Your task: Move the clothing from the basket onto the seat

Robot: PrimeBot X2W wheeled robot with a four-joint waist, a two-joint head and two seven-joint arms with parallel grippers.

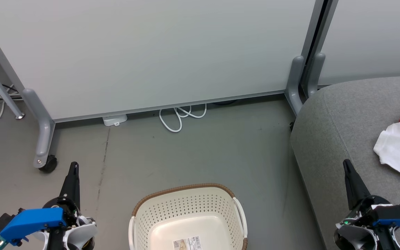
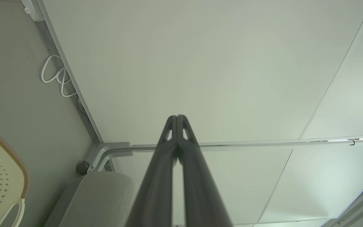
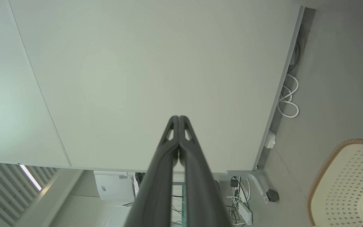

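1. Two grippers sit low in the head view. The left gripper (image 1: 74, 167) is at the lower left above the grey floor (image 1: 203, 152), its dark fingers pressed together tip to tip and gripping nothing. The left wrist view shows the same closed pair against a pale panel (image 2: 200, 63).
2. The basket (image 1: 186, 188) stands on the floor at bottom centre, between the two grippers and apart from both. A printed label (image 1: 187, 243) lies on its bare bottom.
3. A white cable (image 1: 180, 117) loops on the floor at the foot of the panel, beyond the basket.
4. The seat (image 1: 335, 132) fills the right side, just beside the basket but not touching it.
5. The right gripper (image 1: 346, 165) hangs over the seat's near part, fingers closed on each other and holding nothing.
6. The clothing (image 1: 399, 147) lies on the seat at the far right, a crumpled white piece with red stripes, cut off by the picture's edge. It is well apart from the basket and near the right gripper without touching it.
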